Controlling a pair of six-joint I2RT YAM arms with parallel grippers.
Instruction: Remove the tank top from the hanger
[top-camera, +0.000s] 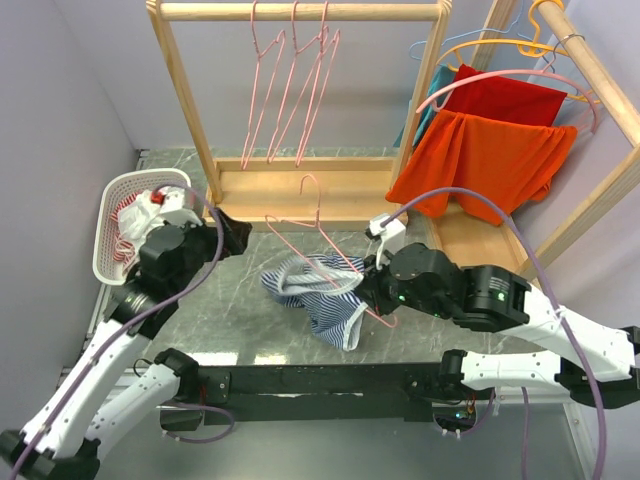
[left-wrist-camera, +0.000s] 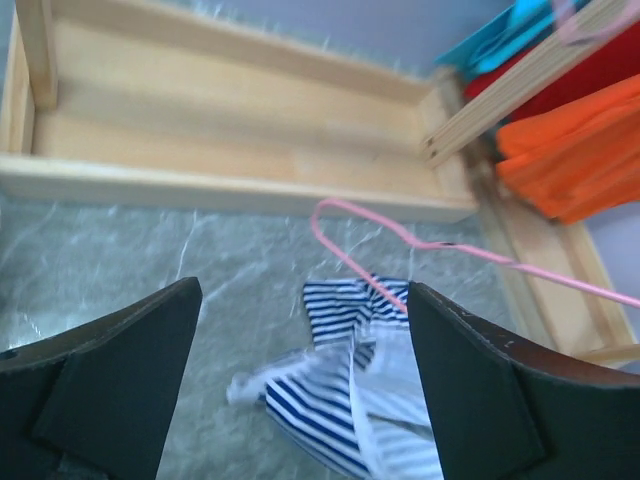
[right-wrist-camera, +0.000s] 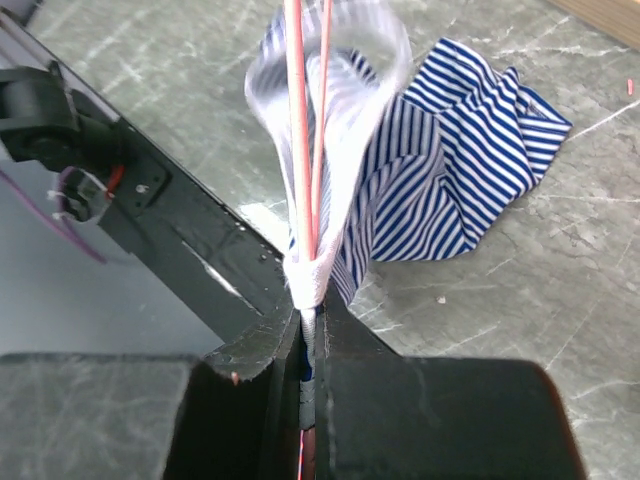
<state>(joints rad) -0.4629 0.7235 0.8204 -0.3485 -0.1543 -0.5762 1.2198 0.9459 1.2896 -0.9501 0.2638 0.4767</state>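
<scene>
A blue-and-white striped tank top (top-camera: 322, 292) lies crumpled on the grey table, still partly on a pink wire hanger (top-camera: 318, 222). My right gripper (top-camera: 366, 284) is shut on the hanger's lower wire (right-wrist-camera: 305, 120), with a white-edged strap of the tank top (right-wrist-camera: 450, 170) pinched in with it at the jaws (right-wrist-camera: 312, 320). The hook end rises above the table. My left gripper (top-camera: 236, 236) hovers to the left of the cloth. Its jaws (left-wrist-camera: 300, 300) stand wide open and empty.
A white basket (top-camera: 105, 225) holding clothes stands at the far left. A wooden rack (top-camera: 300, 180) with several bare pink hangers (top-camera: 290, 90) stands behind. A second rack on the right carries orange and red garments (top-camera: 490, 150).
</scene>
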